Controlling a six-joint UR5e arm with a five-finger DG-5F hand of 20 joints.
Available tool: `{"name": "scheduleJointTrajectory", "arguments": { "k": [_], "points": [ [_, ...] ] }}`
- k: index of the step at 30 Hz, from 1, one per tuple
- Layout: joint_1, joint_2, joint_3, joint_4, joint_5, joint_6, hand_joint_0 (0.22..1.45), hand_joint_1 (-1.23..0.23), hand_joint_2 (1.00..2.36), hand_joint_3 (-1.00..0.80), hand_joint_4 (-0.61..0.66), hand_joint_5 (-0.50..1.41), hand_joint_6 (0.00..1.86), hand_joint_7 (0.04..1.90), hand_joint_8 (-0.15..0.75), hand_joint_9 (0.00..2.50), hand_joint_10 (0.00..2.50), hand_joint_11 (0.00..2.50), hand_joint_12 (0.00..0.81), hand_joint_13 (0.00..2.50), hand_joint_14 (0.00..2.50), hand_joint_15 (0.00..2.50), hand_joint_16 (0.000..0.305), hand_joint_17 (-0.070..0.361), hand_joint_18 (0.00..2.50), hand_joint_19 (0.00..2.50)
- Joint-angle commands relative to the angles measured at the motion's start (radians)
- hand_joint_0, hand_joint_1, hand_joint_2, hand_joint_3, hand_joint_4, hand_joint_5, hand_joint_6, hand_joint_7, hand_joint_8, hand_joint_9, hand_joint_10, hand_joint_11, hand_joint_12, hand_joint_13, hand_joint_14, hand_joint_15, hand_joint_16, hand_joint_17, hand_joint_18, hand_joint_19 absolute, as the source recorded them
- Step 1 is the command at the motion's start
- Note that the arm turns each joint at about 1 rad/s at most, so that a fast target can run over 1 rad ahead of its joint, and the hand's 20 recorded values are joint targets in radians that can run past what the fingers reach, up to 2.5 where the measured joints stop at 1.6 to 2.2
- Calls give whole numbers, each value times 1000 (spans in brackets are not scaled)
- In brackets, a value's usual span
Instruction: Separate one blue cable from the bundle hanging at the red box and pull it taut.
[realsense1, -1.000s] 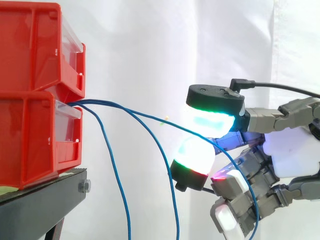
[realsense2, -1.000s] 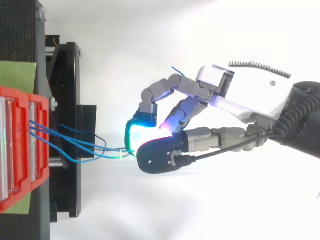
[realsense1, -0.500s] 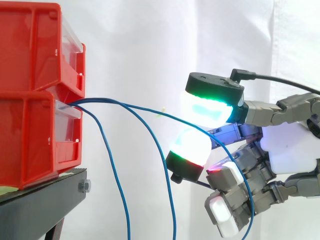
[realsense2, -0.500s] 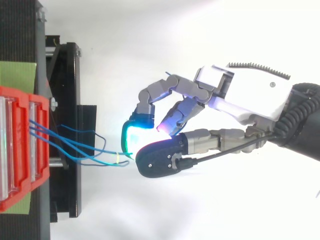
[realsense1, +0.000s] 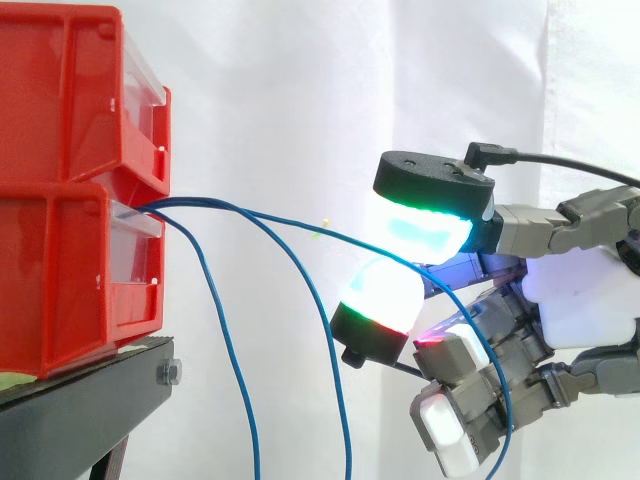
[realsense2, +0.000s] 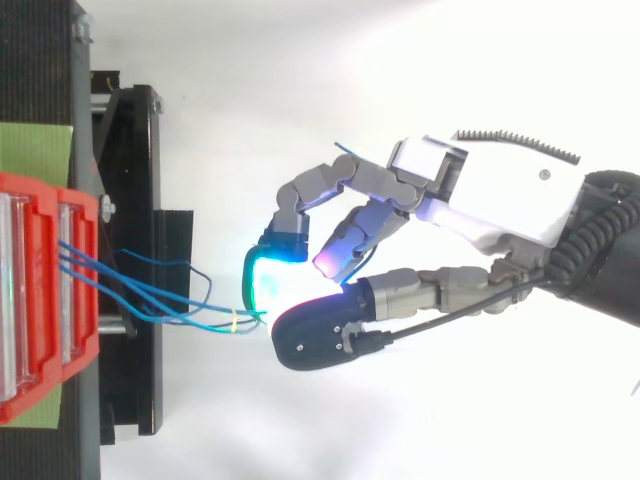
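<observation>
Two stacked red bins (realsense1: 70, 270) stand at the left on the black stand (realsense1: 80, 410). Several thin blue cables (realsense2: 150, 295) come out of the lower bin's front. Two of them (realsense1: 228, 340) droop down in loops. One blue cable (realsense1: 300, 232) arcs right into my hand (realsense1: 580, 300), where it passes between the green-cyan pad (realsense1: 425, 225) above and the white-red pad (realsense1: 385, 295) below, then trails down past the curled fingers. It still sags. From above, the hand (realsense2: 500, 200) reaches from the right, the cable's end caught beside the cyan pad (realsense2: 262, 282).
A white curtain (realsense1: 300, 80) hangs behind. From above, the black stand's frame (realsense2: 140, 250) juts toward the hand, with a green mat (realsense2: 35, 150) under the bins. Open space lies between the stand and the hand.
The upper pad has lifted a little and the hand has edged slightly toward the bins. The held cable keeps its arc; the two drooping loops have barely moved.
</observation>
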Motion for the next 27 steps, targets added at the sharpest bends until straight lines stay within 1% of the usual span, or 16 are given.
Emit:
{"name": "scheduleJointTrajectory", "arguments": {
  "k": [1, 6, 7, 11, 13, 14, 16, 18, 22, 27],
  "points": [
    [1, 0, 0, -1, 3, 0, 639, -680, 1012, -381, 94, -214, 918, 1056, 308, 1133, 25, 1108, 356, 1022, 23, 602, 46, 103, 774, 581],
    [2, 0, 0, -2, 3, 0, 650, -699, 1019, -280, 41, -212, 929, 1092, 307, 1148, 23, 1097, 355, 1028, 21, 604, 45, 102, 774, 589],
    [2, 0, 0, -2, 3, -1, 646, -703, 1023, -228, 16, -208, 936, 1115, 310, 1157, 25, 1097, 351, 1029, 23, 597, 45, 102, 774, 588],
    [4, 0, 0, -2, 3, 0, 648, -707, 1026, -187, -7, -204, 941, 1128, 308, 1185, 24, 1128, 352, 1039, 23, 602, 45, 101, 777, 589],
    [4, 0, 0, -2, 3, 0, 640, -685, 1019, -286, 54, -206, 933, 1069, 308, 1205, 24, 1144, 354, 1042, 23, 607, 45, 102, 776, 589],
    [4, 0, 0, -2, 3, 0, 616, -646, 1013, -362, 79, -206, 919, 1062, 307, 1214, 24, 1151, 355, 1043, 23, 609, 45, 102, 777, 589],
    [5, 0, 0, -1, 5, 0, 593, -617, 1005, -450, 87, -210, 905, 1047, 308, 1229, 23, 1193, 358, 1053, 24, 625, 46, 103, 781, 589],
    [5, 0, 0, -1, 5, -3, 584, -601, 1000, -493, 98, -213, 901, 1041, 310, 1230, 22, 1205, 361, 1059, 23, 627, 47, 105, 783, 589],
    [5, 0, 0, 1, 11, -4, 578, -597, 1000, -500, 103, -219, 900, 1037, 309, 1211, 23, 1240, 360, 1061, 24, 645, 47, 107, 788, 579],
    [5, 0, 0, 1, 11, -6, 572, -602, 1000, -500, 109, -226, 903, 1025, 295, 1206, 21, 1296, 356, 1064, 25, 689, 48, 108, 785, 573]
  ]
}}
